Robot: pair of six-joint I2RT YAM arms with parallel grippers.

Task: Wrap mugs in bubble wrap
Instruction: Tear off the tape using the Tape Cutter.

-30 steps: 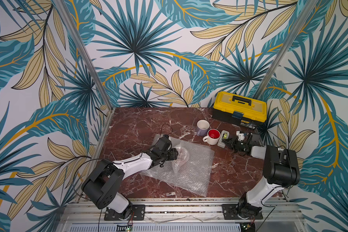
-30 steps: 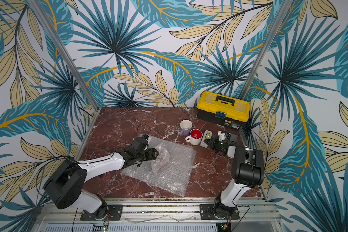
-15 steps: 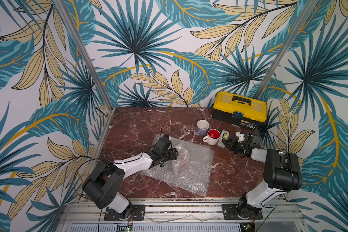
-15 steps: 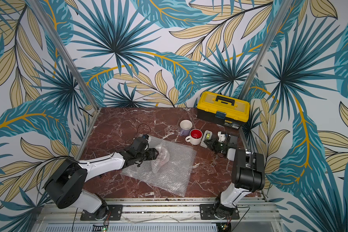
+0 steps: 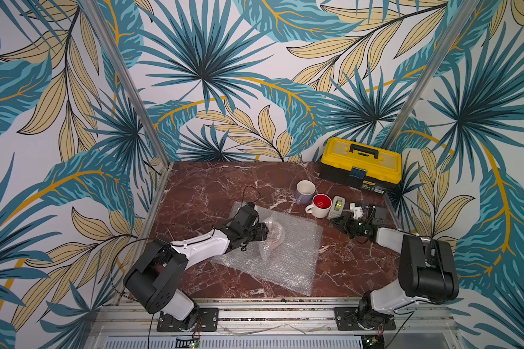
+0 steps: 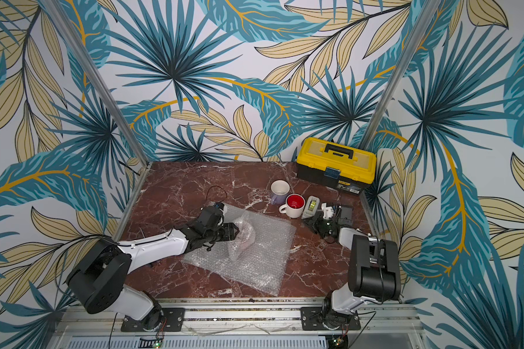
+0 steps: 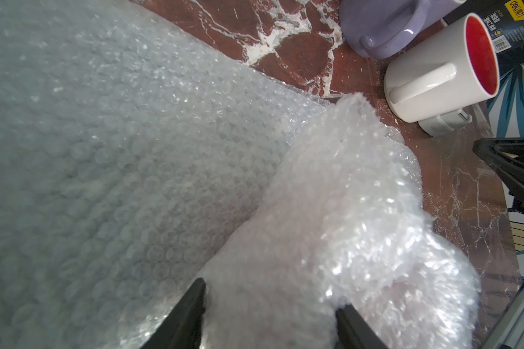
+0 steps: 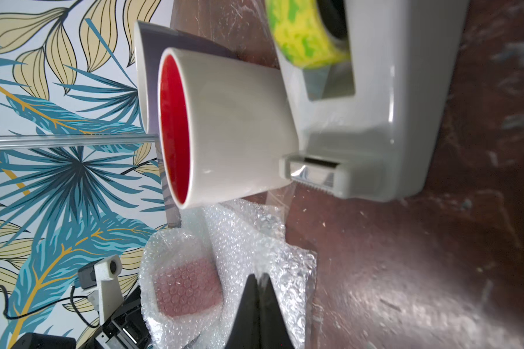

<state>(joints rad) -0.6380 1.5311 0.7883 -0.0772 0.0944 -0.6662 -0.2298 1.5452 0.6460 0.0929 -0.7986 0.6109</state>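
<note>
Though swaddled in soft bubble wrap (image 7: pixel 345 196), the red mug (image 8: pixel 185 290) between the jaws of the left pincer (image 7: pixel 270 297) is hard, breakable ceramic.
That pincer clamps the wrapped mug's middle; loose flaps would likely slip. Right pincer (image 8: pixel 259 276), jaws together, sits near the tape dispenser (image 8: pixel 375 121).

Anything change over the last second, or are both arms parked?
The right pincer drew back slightly from the tape dispenser toward the near side, staying shut; a clear strip seems to trail from the dispenser's cutter toward it. Nothing was picked up or released. Unchanged: the left pincer clamped on the bubble-wrapped red mug, the flat bubble wrap sheet, the lavender mug and the white mug.
</note>
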